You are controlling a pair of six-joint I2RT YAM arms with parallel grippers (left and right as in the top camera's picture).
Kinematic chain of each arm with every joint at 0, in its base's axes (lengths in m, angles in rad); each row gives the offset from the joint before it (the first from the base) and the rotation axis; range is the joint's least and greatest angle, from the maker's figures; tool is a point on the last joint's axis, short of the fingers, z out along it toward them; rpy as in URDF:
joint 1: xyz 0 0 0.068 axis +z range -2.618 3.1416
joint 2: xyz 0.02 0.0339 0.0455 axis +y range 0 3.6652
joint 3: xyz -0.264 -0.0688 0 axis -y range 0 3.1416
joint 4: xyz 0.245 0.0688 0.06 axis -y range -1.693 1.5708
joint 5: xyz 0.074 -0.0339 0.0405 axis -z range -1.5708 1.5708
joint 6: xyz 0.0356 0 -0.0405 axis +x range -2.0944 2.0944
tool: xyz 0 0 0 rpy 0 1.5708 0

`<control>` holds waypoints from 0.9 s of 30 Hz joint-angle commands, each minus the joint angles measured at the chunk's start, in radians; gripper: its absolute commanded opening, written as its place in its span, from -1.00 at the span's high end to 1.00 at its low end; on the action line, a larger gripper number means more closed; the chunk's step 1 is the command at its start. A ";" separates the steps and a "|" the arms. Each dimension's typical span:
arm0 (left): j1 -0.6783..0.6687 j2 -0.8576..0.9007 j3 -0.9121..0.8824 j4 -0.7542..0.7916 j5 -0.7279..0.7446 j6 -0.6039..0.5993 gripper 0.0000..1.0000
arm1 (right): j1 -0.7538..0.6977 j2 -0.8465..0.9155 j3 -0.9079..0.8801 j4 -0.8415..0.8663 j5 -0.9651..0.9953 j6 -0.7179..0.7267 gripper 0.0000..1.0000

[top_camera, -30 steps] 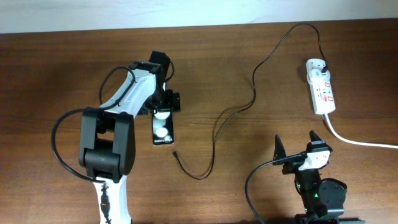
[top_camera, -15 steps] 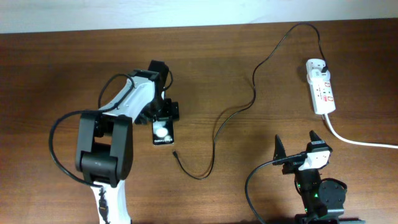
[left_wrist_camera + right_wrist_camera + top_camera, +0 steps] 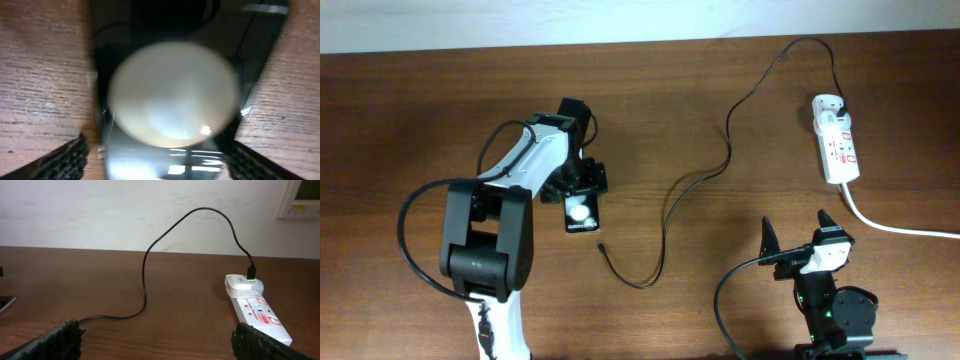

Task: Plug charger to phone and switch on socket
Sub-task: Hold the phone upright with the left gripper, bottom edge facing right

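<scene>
On your left, the left gripper (image 3: 582,187) sits low over the far end of the phone (image 3: 582,216), which lies flat on the table (image 3: 410,130), left of centre. The phone's long axis runs almost straight from the wall side to the robot side. The end with the small white text points toward the robot and is uncovered, along with one white round spot (image 3: 581,211); the gripper hides the far end. In your left wrist view that spot fills the middle of the frame, blurred, and a fingertip (image 3: 67,159) shows beside each long edge of the phone. The jaws straddle the phone across its width, and stand just off its edges.

Just right of the phone's near corner lies the connector tip (image 3: 601,244) of the charger (image 3: 728,130), close to the phone but not touching it. From the tip the cable hooks toward the robot side, then winds in loose bends to the far right and arches down into the wall end of the socket (image 3: 837,143).

Your right gripper (image 3: 797,232) hangs on the robot side, well apart from the tip, jaws spread wide and empty.

The socket's long axis also runs wall to robot, its near end leaning slightly right. The thick white cord (image 3: 895,226) leaves that end and runs off to the right.
</scene>
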 commanded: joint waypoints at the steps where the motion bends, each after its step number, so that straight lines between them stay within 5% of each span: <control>1: 0.003 0.018 -0.036 0.039 0.033 -0.085 -0.57 | 0.006 -0.007 -0.005 -0.006 -0.006 0.011 -0.97; 7: 0.004 0.018 -0.036 0.076 -0.036 -0.163 -0.56 | 0.006 -0.007 -0.005 -0.006 -0.006 0.011 -0.97; 11: 0.004 0.018 -0.036 0.077 -0.041 -0.163 -0.99 | 0.006 -0.007 -0.005 -0.006 -0.006 0.011 -0.97; 27: 0.003 0.018 -0.036 0.080 0.010 -0.106 -0.98 | 0.006 -0.007 -0.005 -0.006 -0.006 0.011 -0.97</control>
